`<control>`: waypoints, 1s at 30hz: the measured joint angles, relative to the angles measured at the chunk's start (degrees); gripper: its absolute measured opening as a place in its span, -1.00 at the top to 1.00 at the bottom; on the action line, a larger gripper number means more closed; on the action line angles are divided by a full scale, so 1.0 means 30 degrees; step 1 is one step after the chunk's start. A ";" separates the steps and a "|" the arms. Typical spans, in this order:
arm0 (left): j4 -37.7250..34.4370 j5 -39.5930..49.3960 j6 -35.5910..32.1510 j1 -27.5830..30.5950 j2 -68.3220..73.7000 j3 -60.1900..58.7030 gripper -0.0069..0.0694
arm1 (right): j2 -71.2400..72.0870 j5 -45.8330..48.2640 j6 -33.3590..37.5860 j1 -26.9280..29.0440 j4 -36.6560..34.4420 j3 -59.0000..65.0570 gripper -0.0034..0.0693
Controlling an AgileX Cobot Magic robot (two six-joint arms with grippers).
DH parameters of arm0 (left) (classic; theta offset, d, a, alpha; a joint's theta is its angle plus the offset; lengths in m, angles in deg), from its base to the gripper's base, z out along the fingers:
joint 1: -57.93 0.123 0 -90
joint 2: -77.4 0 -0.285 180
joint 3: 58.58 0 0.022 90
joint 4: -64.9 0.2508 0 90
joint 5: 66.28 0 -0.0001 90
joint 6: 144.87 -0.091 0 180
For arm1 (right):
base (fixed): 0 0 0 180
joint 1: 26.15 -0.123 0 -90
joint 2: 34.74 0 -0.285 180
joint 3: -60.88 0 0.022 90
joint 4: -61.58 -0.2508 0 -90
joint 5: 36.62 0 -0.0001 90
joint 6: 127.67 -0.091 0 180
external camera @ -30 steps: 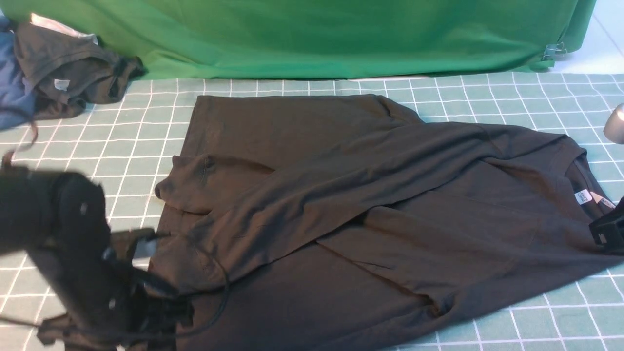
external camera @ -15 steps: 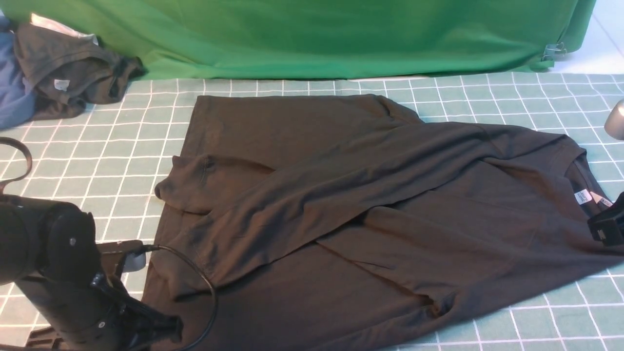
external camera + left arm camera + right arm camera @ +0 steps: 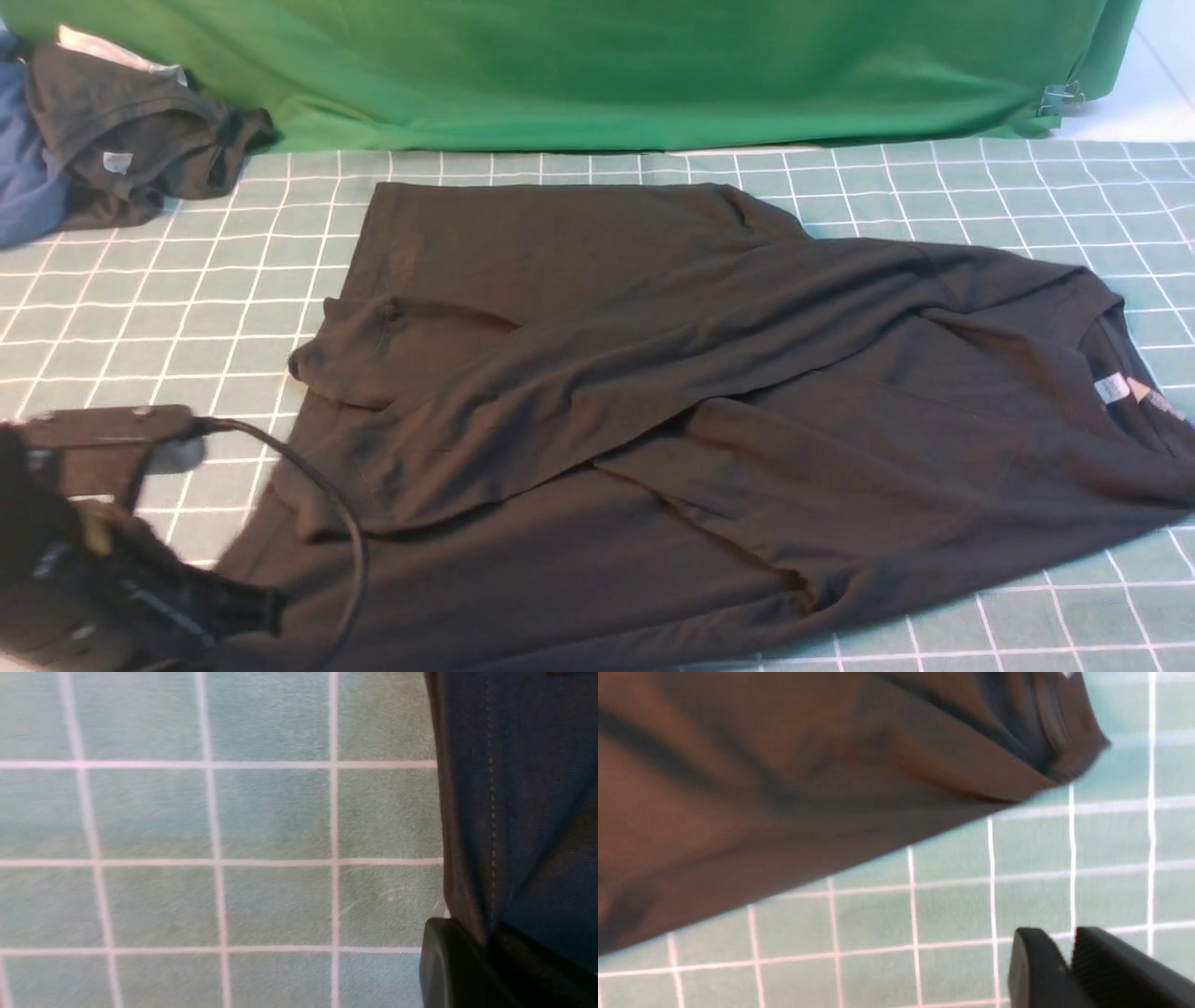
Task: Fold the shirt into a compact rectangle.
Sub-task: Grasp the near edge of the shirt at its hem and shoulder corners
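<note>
One black shirt on checked mat, hem between left jaws.

The right hand is hovering above the gridded tabletop, fingers close together and gripping nothing, while the blurred dark shirt is lying apart from it.

Left gripper clamped, right gripper empty.
The black left arm reaches low at the near left edge, blurred; its gripper's two black jaws are closed on the hem of the black soft-knit shirt. The right gripper's jaws stand close together with nothing between them; whether they touch is unclear.
</note>
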 joint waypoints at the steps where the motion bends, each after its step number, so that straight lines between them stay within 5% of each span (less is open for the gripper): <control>1: 0.0223 0.0279 0.0074 0.0000 -0.0276 0.0000 0.79 | -0.0589 0.0019 0.0000 0.0066 -0.0073 0.0049 0.40; 7: 0.0794 0.0598 0.0135 0.0000 -0.0614 -0.0008 0.79 | -0.3678 -0.1378 0.0720 -0.0871 -0.0374 0.0049 -0.47; 15: 0.0801 0.0266 0.0140 0.0000 -0.0614 -0.0008 0.79 | -0.6757 -0.2747 0.0062 -0.1627 -0.0175 0.0049 -0.63; 24: 0.0655 -0.0152 0.0596 0.0000 -0.0614 -0.0008 0.79 | -0.8190 -0.4288 -0.0304 -0.1627 0.0147 0.0029 -0.58; 27: 0.0405 -0.0306 0.0680 0.0000 -0.0614 -0.0008 0.79 | -0.8423 -0.4192 -0.0083 -0.1627 -0.0026 -0.0046 -0.30; 28: 0.0221 -0.0458 0.0717 0.0000 -0.0614 -0.0008 0.79 | -0.8596 -0.4013 0.0200 -0.1627 -0.0091 -0.0171 -0.02; 29: 0.0203 -0.0458 0.0717 0.0000 -0.0614 -0.0008 0.79 | -0.8593 -0.4011 0.0245 -0.1646 -0.0117 -0.0171 0.02; 30: 0.0083 -0.0636 0.0837 0.0000 -0.0614 -0.0008 0.79 | -0.8641 -0.3994 0.0637 -0.1689 -0.0405 -0.0194 0.34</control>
